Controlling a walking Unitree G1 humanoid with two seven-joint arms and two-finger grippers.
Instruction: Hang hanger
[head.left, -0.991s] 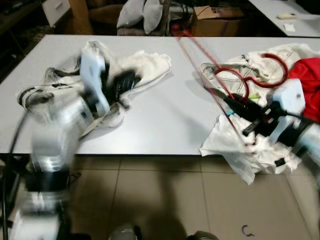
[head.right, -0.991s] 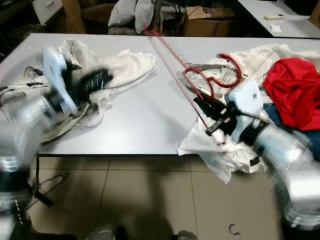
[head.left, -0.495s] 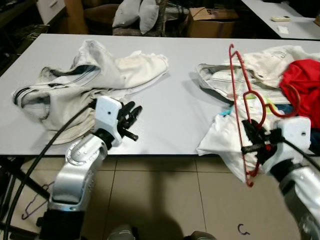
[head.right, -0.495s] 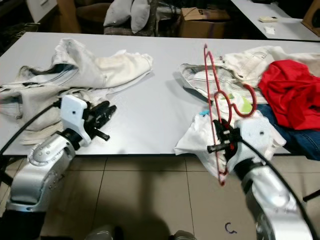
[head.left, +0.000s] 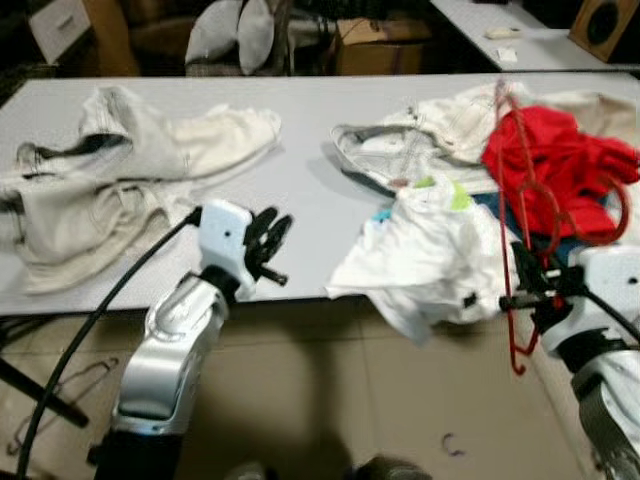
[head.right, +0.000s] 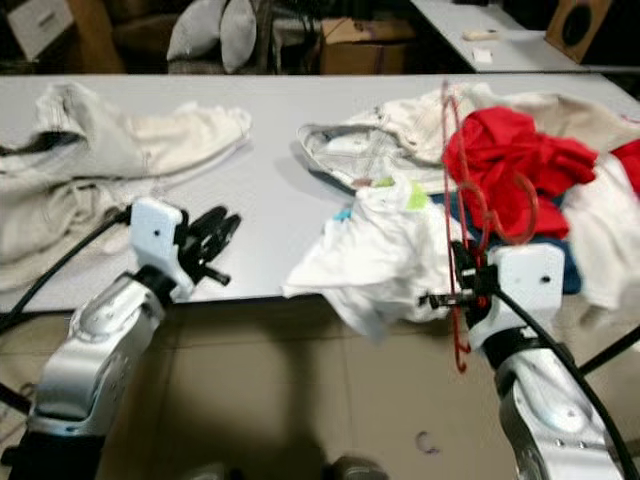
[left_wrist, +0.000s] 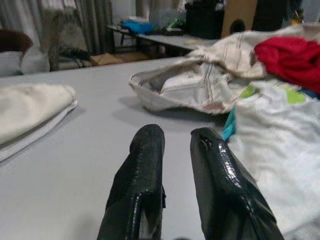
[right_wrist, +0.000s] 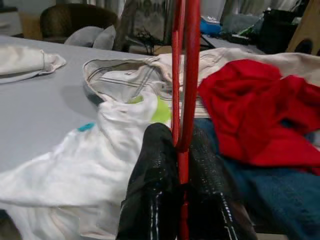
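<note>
The right end effector (head.left: 527, 293) pinched the red hanger (head.left: 513, 215) upright at 4 o'clock, beside a white shirt (head.left: 430, 250) and red garment (head.left: 560, 160) heaped on the tabletop (head.left: 300, 190); the left end effector (head.left: 268, 243) hovered slightly parted at 9 o'clock.

On the table (head.left: 300, 130), one garment heap (head.left: 130, 170) lies left, another (head.left: 470, 200) right.

Item count: one red hanger (head.right: 460, 230); two grippers, left gripper (head.left: 268, 240) and right gripper (head.right: 462, 285); one counter (head.left: 300, 130); two red garments (head.left: 560, 165); one white T-shirt (head.left: 425, 255); two cream garments (head.left: 130, 160), (head.left: 420, 140); one cardboard box (head.left: 375, 45).
</note>
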